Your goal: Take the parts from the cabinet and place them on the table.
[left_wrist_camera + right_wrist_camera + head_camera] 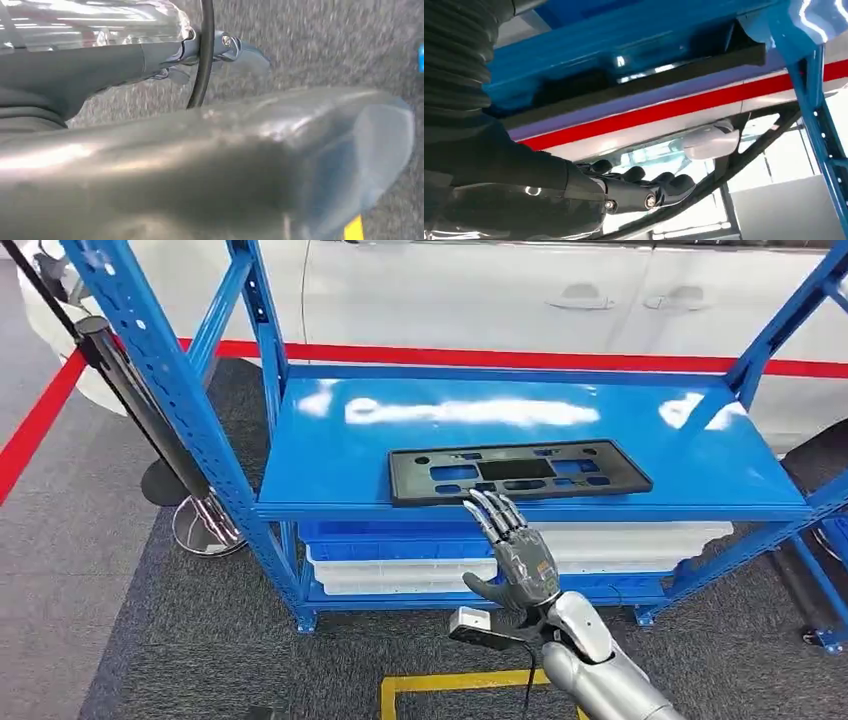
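- The right hand (518,555) reaches up from the near side toward the blue shelf (330,455), fingers (497,512) stretched out nearly straight and close together, thumb set out to the left; it holds nothing.
- Its fingertips sit at the shelf's near edge, just below the near rim of the black part (520,471); contact cannot be told from the head view.
- In the right wrist view the dark fingers (664,186) lie extended with empty air beyond them, apart from the part's edge (644,85).
- The black part is a flat, matte, long rectangular panel with several cut-out slots, lying flat on the top shelf near its front edge, about mid-width.
- The shelf top is glossy painted metal with bright reflections; the uprights (160,370) are perforated blue steel.
- White and blue trays (400,565) are stacked on the lower level.
- The floor is dark speckled carpet (200,640) with a yellow taped outline (455,682).
- A white car door (480,290) stands behind the rack.
- The left hand's state cannot be told: the left wrist view is a blur of silver and grey.
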Controlling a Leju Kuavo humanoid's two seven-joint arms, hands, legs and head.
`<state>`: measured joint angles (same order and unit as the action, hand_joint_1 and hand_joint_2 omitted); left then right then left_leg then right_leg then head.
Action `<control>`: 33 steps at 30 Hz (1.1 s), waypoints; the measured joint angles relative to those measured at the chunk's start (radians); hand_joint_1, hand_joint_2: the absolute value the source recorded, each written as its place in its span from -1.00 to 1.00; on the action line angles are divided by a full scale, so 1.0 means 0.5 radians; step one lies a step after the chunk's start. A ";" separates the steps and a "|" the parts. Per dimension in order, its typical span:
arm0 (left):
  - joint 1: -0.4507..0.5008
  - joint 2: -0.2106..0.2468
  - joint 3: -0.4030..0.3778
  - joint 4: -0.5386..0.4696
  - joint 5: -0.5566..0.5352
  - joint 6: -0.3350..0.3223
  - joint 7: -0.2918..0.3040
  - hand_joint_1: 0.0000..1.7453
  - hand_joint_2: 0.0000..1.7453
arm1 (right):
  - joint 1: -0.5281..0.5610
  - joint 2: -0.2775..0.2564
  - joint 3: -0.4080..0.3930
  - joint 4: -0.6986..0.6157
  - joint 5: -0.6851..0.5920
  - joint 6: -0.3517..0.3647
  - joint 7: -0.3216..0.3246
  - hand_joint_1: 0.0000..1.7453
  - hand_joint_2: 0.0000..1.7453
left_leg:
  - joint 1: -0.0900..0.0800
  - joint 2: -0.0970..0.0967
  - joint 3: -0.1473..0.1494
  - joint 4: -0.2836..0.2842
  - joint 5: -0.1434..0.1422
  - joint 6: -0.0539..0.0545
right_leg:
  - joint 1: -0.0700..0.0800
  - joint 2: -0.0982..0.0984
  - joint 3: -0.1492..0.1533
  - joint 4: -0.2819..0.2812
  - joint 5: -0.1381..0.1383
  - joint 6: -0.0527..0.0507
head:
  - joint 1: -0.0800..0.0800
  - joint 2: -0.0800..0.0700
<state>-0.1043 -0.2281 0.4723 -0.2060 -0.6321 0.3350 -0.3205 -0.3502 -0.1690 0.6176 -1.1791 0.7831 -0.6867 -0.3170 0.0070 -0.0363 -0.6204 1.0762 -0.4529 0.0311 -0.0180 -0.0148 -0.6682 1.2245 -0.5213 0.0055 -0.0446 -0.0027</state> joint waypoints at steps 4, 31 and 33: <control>-0.006 -0.008 0.000 0.000 -0.013 0.027 -0.024 -1.00 -1.00 | -0.003 0.020 0.001 0.017 -0.015 -0.007 0.000 -1.00 1.00 | 0.004 0.004 0.012 -0.040 0.019 -0.016 | 0.056 -0.026 0.177 -0.388 0.111 -0.115 | 0.002 0.000; -0.007 -0.011 0.058 0.000 0.055 -0.035 -0.011 -1.00 -1.00 | -0.086 0.015 0.151 0.126 -0.161 0.082 -0.015 -1.00 1.00 | 0.010 0.014 0.032 -0.050 0.016 0.011 | -0.006 -0.001 0.023 -0.037 0.014 0.024 | 0.005 0.000; -0.009 -0.022 0.060 0.000 0.055 -0.043 -0.013 -1.00 -1.00 | -0.111 0.015 0.150 0.125 -0.159 0.075 -0.015 -1.00 1.00 | 0.013 0.015 0.040 -0.056 0.014 0.009 | 0.021 -0.020 0.176 -0.378 0.141 -0.025 | 0.004 0.000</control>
<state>-0.1088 -0.2391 0.5020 -0.2060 -0.6046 0.3136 -0.3269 -0.4055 -0.1614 0.6928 -1.1166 0.7038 -0.6493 -0.3246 0.0134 -0.0288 -0.6004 1.0483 -0.4457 0.0353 -0.0074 -0.0250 -0.5799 1.0356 -0.4508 -0.0071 -0.0427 -0.0027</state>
